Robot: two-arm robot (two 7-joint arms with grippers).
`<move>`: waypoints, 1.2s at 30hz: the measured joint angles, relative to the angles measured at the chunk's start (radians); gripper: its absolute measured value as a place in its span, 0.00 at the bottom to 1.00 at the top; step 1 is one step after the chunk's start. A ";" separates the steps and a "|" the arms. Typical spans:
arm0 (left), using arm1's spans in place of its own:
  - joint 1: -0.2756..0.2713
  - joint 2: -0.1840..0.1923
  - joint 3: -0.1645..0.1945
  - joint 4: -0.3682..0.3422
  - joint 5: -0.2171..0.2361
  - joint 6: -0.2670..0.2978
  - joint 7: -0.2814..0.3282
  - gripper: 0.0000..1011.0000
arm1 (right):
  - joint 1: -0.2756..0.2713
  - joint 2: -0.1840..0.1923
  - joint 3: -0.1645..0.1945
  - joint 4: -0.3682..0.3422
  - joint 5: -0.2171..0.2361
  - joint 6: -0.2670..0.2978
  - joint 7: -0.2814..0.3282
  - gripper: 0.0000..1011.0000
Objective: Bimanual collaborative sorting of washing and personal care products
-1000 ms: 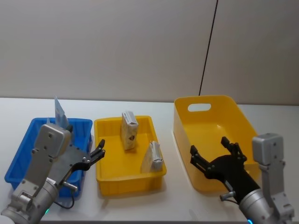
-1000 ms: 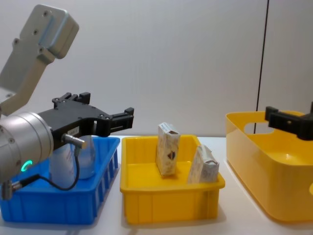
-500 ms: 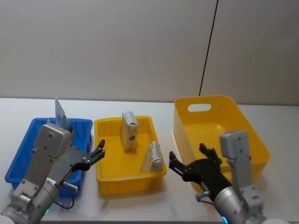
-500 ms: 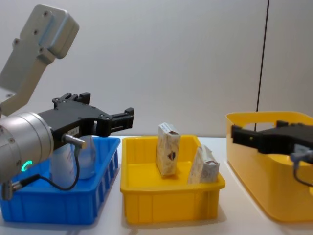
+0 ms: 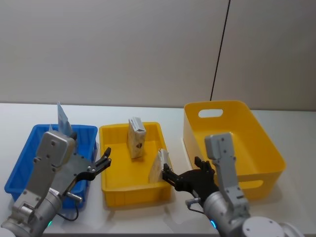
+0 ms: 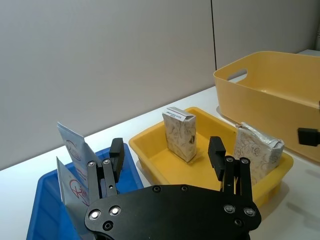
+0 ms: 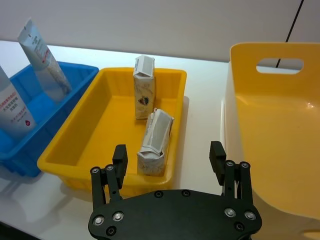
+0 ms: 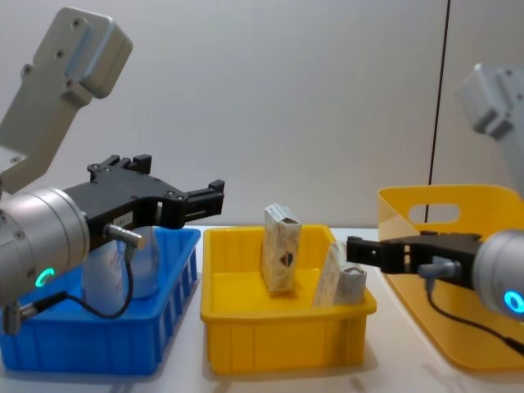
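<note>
Two cream boxes sit in the small yellow bin (image 5: 116, 187): one upright (image 5: 137, 138) at the back, one leaning (image 5: 163, 165) against the right wall. Pale tubes (image 7: 40, 55) stand in the blue bin (image 5: 29, 148). My left gripper (image 5: 105, 158) hangs open above the gap between the blue and small yellow bins. My right gripper (image 5: 182, 170) is open at the small yellow bin's front right corner, just in front of the leaning box (image 7: 156, 140), touching nothing. In the chest view its fingertips (image 8: 354, 250) sit level with that box's top.
A large yellow tub (image 5: 232, 143) with a handle slot stands to the right of the small bin. All three containers line up across a white table (image 5: 187, 116). A dark cable runs down the grey wall behind.
My right gripper has swung left, from over the large yellow tub to the small yellow bin's front right corner by the leaning box. The left arm has not moved.
</note>
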 joint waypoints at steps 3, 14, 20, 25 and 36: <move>0.000 0.000 0.000 0.000 0.000 0.000 0.000 0.99 | 0.021 -0.021 -0.004 0.029 -0.005 0.018 -0.010 0.99; 0.000 0.000 0.000 0.000 0.000 0.000 0.000 0.99 | 0.081 -0.079 -0.020 0.113 -0.017 0.060 -0.028 0.99; 0.000 0.000 0.000 0.000 0.000 0.000 0.000 0.99 | 0.110 -0.104 -0.025 0.157 -0.022 0.077 -0.030 0.99; 0.000 0.000 0.000 0.000 0.000 0.000 0.000 0.99 | 0.132 -0.122 -0.026 0.191 -0.024 0.089 -0.032 0.99; 0.000 0.000 0.000 0.000 0.000 0.000 0.000 0.99 | 0.179 -0.155 -0.022 0.268 -0.031 0.107 -0.036 0.99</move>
